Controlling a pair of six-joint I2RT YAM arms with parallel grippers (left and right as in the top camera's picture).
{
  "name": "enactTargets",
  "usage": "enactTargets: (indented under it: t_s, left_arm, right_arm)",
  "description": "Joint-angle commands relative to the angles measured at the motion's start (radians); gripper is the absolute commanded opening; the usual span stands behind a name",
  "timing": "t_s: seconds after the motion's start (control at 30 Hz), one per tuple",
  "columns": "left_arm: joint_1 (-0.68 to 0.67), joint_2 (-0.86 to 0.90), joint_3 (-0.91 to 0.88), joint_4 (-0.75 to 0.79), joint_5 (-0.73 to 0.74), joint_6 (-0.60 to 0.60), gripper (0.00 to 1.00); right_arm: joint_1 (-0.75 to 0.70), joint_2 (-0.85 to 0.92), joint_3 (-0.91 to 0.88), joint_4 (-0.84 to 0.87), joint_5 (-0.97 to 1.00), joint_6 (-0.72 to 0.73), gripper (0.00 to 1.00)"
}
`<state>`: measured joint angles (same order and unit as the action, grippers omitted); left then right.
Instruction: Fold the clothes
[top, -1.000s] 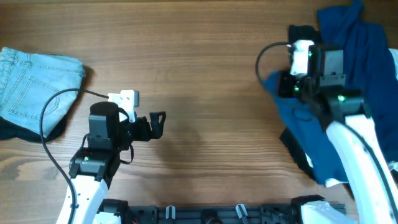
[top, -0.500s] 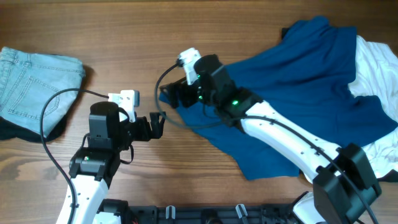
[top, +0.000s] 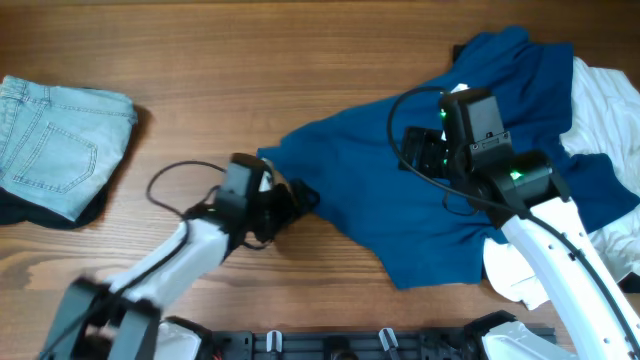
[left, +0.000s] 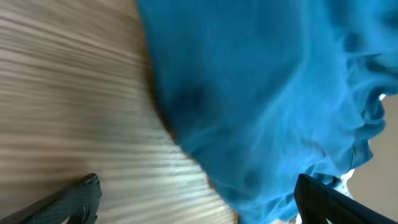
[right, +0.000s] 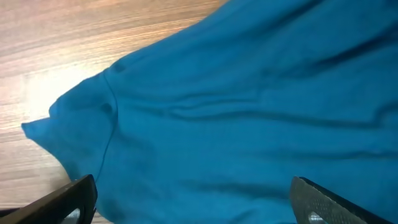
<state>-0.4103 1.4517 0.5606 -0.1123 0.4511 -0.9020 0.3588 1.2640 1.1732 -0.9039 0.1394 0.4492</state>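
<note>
A blue garment (top: 400, 195) lies spread and wrinkled over the middle and right of the table. Its left corner points toward my left gripper (top: 298, 196). In the left wrist view that gripper (left: 199, 208) is open, straddling the garment's edge (left: 261, 93) where it meets the wood. My right gripper (top: 412, 150) hovers over the garment's upper middle. In the right wrist view it (right: 196, 202) is open, with only blue cloth (right: 249, 93) below and nothing between the fingers.
Folded light blue jeans (top: 55, 145) lie on a dark item at the far left edge. A white garment (top: 605, 100) sits at the right edge under the blue one, and white cloth (top: 515, 275) shows near the right arm's base.
The right gripper pulled the blue garment leftward across the table, let it go and drew back to the right. The left arm swung right to the garment's left corner.
</note>
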Motion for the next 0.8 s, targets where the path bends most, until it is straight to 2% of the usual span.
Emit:
enactTargets:
  t_s: [0.0, 0.03, 0.07, 0.1, 0.13, 0.2, 0.27, 0.33, 0.37, 0.47, 0.5, 0.53, 0.57, 0.6, 0.73, 0.77]
  left_arm:
    - [-0.077, 0.154, 0.016, 0.148, -0.004, -0.135, 0.96]
    - [-0.093, 0.193, 0.016, 0.198, -0.023, -0.135, 0.92]
    - [-0.107, 0.233, 0.016, 0.252, -0.033, -0.135, 0.82]
    - [-0.109, 0.255, 0.016, 0.284, -0.031, -0.135, 0.47]
    - [-0.109, 0.256, 0.016, 0.291, -0.028, -0.135, 0.04]
    - [-0.098, 0.229, 0.016, 0.283, -0.017, -0.133, 0.04]
    - [-0.048, 0.172, 0.016, 0.249, 0.013, -0.067, 0.04]
    - [0.11, 0.044, 0.016, 0.149, 0.003, 0.082, 0.04]
    - [0.243, -0.021, 0.027, 0.145, 0.001, 0.171, 0.04]
    - [0.581, -0.083, 0.164, 0.145, -0.009, 0.192, 0.04]
    - [0.643, -0.08, 0.206, 0.145, 0.025, 0.192, 0.27]
    - [0.681, -0.078, 0.232, 0.145, 0.086, 0.192, 0.85]
    - [0.7, -0.078, 0.237, 0.135, 0.187, 0.192, 1.0]
    - [0.7, -0.078, 0.237, 0.089, 0.243, 0.192, 1.0]
    - [0.596, -0.076, 0.225, -0.476, 0.243, 0.252, 1.0]
    - [0.547, -0.076, 0.208, -0.528, 0.236, 0.251, 1.0]
  right_arm:
    - [-0.001, -0.005, 0.005, -0.018, 0.019, 0.033, 1.0]
    - [-0.001, -0.006, 0.005, -0.028, 0.019, 0.033, 1.0]
    - [-0.001, -0.006, 0.005, -0.039, 0.019, 0.033, 1.0]
    - [-0.001, -0.006, 0.005, -0.047, 0.019, 0.033, 1.0]
    - [-0.001, -0.005, 0.005, -0.053, 0.019, 0.033, 1.0]
    - [-0.001, -0.005, 0.005, -0.06, 0.019, 0.033, 1.0]
    - [-0.001, -0.005, 0.005, -0.066, 0.023, 0.033, 1.0]
    - [-0.001, -0.005, 0.005, -0.071, 0.043, 0.032, 1.0]
    - [-0.001, -0.005, 0.005, -0.07, 0.049, 0.032, 1.0]
    - [-0.001, -0.005, 0.005, -0.076, 0.049, 0.032, 1.0]
    - [-0.001, -0.005, 0.005, -0.076, 0.049, 0.032, 1.0]
    - [-0.001, -0.004, 0.005, -0.076, 0.049, 0.032, 1.0]
    - [-0.001, -0.004, 0.005, -0.076, 0.049, 0.032, 1.0]
    - [-0.001, -0.004, 0.005, -0.077, 0.049, 0.032, 1.0]
    - [-0.001, 0.004, 0.005, -0.085, 0.049, 0.028, 1.0]
    - [-0.001, 0.006, 0.005, -0.085, 0.048, 0.029, 1.0]
